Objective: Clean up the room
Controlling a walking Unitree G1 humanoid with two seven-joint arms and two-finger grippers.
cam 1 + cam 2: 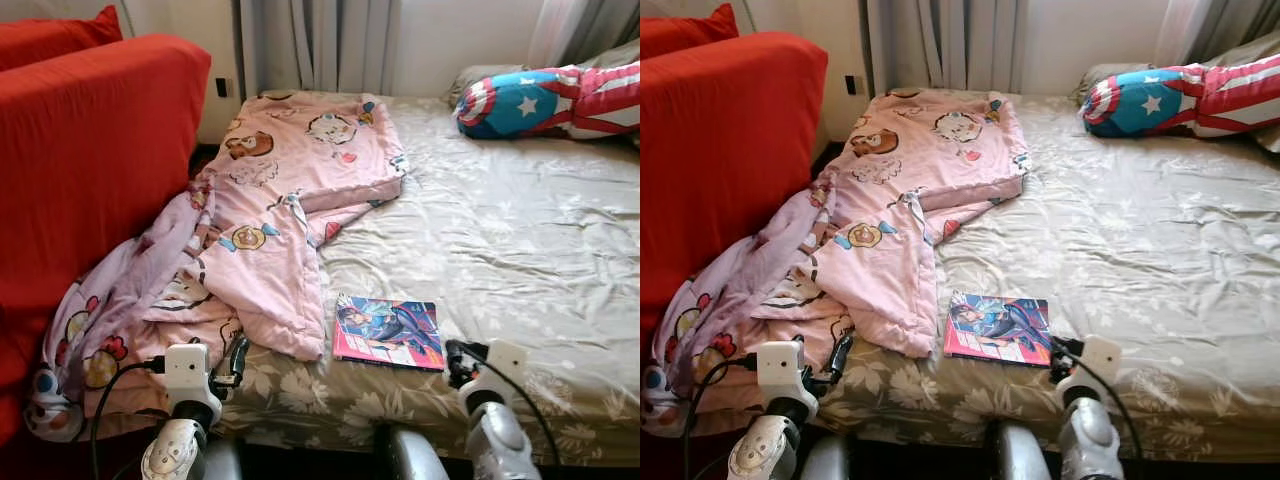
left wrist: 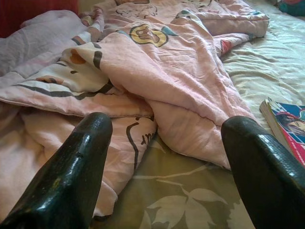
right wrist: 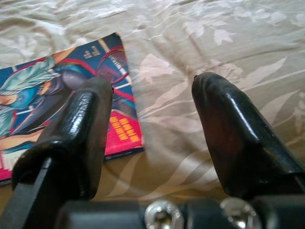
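Red sofa (image 1: 90, 170) at far left, butted against the left side of the bed (image 1: 520, 250); red cushion (image 1: 55, 35) on top of its back. Power outlet (image 1: 221, 87) on wall just beyond the sofa's far corner, beside the grey curtains (image 1: 315, 45) behind the head of the bed.

Pink cartoon-print blanket (image 1: 290, 170) over the left part of the bed: far portion folded flat, near portion rumpled, spilling off the left edge of the bed against the sofa and hanging toward the floor.

Left gripper (image 2: 164, 167) low at the near left edge of the bed, just in front of the blanket's near hem. Fingers (image 2: 71, 176) spread wide, nothing between them; pointed at the blanket folds, contact with cloth not clear.

Comic book (image 1: 388, 332) flat on the floral sheet near the foot edge of the bed, just right of the blanket's hanging corner, cover up, blue and pink artwork. Apart from the blanket by a narrow strip of sheet.

Right gripper (image 3: 152, 138) at the near edge of the bed, just right of the comic book's near right corner. Fingers spread, holding nothing; one finger (image 3: 81, 133) overlapping the book's corner in the wrist view, touching or hovering cannot tell.

Star-and-stripes pillow (image 1: 550, 100) at far right of the bed's head end, grey pillow (image 1: 475, 78) tucked behind it.
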